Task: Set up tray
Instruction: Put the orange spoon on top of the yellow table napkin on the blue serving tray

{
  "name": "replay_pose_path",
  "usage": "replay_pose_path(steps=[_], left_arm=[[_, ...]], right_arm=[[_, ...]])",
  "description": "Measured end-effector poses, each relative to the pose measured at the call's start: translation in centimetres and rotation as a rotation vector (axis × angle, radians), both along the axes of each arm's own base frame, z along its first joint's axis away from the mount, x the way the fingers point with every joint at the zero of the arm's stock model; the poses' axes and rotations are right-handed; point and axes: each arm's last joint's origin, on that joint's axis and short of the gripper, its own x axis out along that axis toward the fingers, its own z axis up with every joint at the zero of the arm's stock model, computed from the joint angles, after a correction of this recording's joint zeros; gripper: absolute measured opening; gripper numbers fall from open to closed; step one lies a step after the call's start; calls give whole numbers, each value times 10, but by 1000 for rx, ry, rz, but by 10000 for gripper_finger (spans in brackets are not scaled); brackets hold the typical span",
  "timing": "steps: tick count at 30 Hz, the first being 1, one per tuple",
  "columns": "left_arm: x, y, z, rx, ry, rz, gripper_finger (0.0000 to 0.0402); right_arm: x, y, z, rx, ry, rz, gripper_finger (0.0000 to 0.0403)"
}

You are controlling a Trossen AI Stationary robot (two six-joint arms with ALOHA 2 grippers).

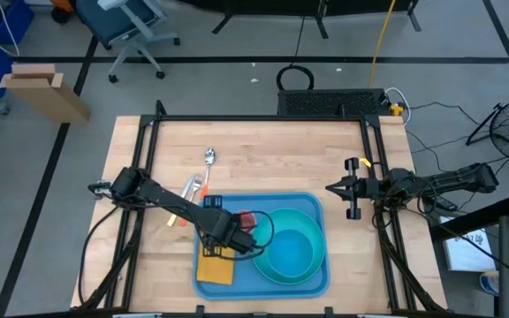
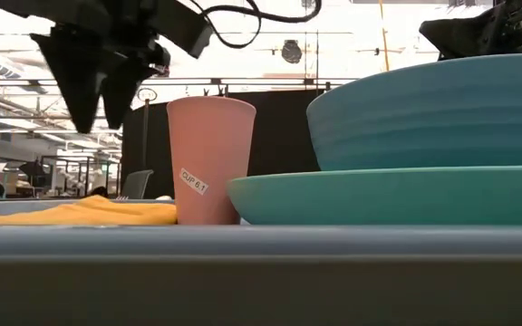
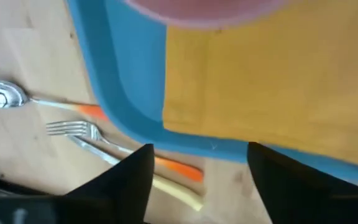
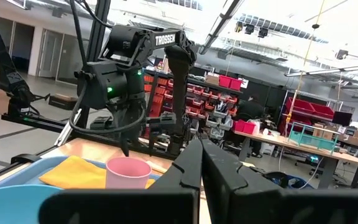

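Note:
The blue tray lies on the wooden table near its front edge. On it, a yellow napkin lies flat at the left end. A pink cup stands upright just right of the napkin, and a turquoise bowl sits in a turquoise plate on the right. My left gripper hangs open, pointing down over the napkin's left edge and the tray's rim. Its fingertips are clear above the cloth. My right gripper waits shut at the table's right edge.
A spoon, a fork and a knife with orange and yellow handles lie on the bare wood just beyond the tray's far left corner. The table's far half is bare wood. Metal frame rails run along both sides.

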Motion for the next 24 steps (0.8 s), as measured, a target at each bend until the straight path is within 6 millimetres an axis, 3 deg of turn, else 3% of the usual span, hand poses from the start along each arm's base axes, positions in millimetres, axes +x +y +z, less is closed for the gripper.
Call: replay_pose_path(steps=[5,10,14,19,22,24], left_arm=[[-15,-29,8,-71,-21,-60,289],[-30,-61,11,-65,-92,-149,263],[-36,-76,10,-58,-142,-148,201],[-34,-106,9,-313,-215,-215,94],[-34,-113,9,-324,-263,-241,25],[-34,-114,9,-294,-286,-255,10]], right_arm=[[0,0,0,-1,0,0,0],[0,0,0,-2,-2,-1,0],[0,0,1,5,-15,1,0],[-1,0,2,32,-17,10,0],[0,0,2,32,-17,10,0],[-1,0,2,32,-17,10,0]])
